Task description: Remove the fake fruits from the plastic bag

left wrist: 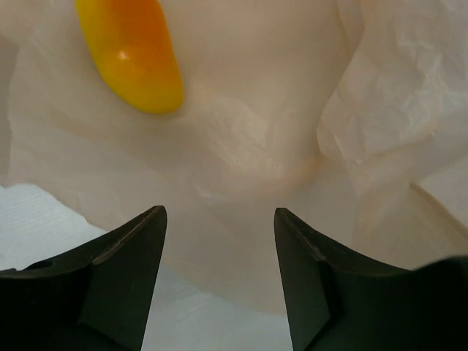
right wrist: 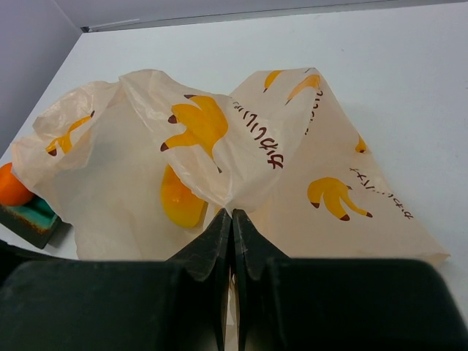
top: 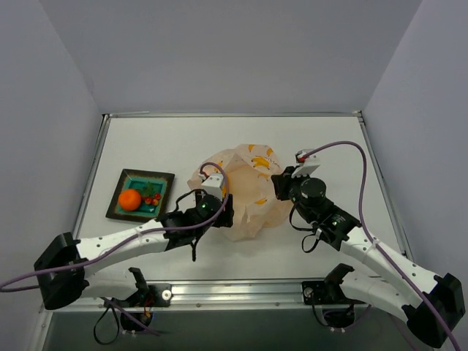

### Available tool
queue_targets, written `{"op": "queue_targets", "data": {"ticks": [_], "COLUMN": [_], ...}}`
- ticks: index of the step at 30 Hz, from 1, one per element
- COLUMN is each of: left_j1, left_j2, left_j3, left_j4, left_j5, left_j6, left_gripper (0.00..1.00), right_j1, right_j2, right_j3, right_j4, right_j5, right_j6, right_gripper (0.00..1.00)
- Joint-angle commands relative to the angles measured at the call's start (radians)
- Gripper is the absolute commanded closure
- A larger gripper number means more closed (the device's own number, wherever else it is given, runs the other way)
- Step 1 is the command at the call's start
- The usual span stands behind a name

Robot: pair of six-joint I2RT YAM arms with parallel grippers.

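Toward the table (top: 329,139) centre, the plastic bag (top: 245,197) is being pinched at its right side by the right gripper (top: 279,184), reached in from the near right corner, fingers closed on a fold. The left gripper (top: 221,212) is being held partly open at the bag's near-left edge, nothing gripped. The yellow-orange mango-like fruit (left wrist: 135,55) is being shown inside the bag by both wrist views; overhead it cannot be told from the prints. Near the left edge, the orange ball (top: 129,199) and red berries (top: 151,196) are being carried by the teal dish (top: 146,175).

One bag (top: 252,213); one dish (top: 125,178); one orange (top: 129,199)
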Motion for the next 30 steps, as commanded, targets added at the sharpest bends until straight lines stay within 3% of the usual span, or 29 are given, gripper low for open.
{"op": "queue_targets", "data": {"ticks": [1,6,16,30], "left_j1": [0.0,-0.017,-0.011,0.109], "left_j2": [0.121,0.291,0.495,0.639], "left_j3": [0.103,0.218,0.284,0.304], "left_j4": [0.096,0.138,0.219,0.316], "left_j5": [-0.214,-0.285,-0.536,-0.463], "left_j6": [0.026,0.083,0.207,0.253], "left_gripper": [0.42,0.36,0.32,0.29], "right_j1": [0.008,0.014,0.022,0.029], "right_j2": [-0.023,-0.006,0.0,-0.018], "right_j3": [-0.01,-0.008,-0.016,-0.027], "right_j4": [0.031,0.031,0.048,0.034], "right_j5": [0.0,-0.005,-0.011,-0.025], "right_j6": [0.019,0.009,0.006,0.0], "right_gripper": [1.0,1.0,1.0,1.0]}}
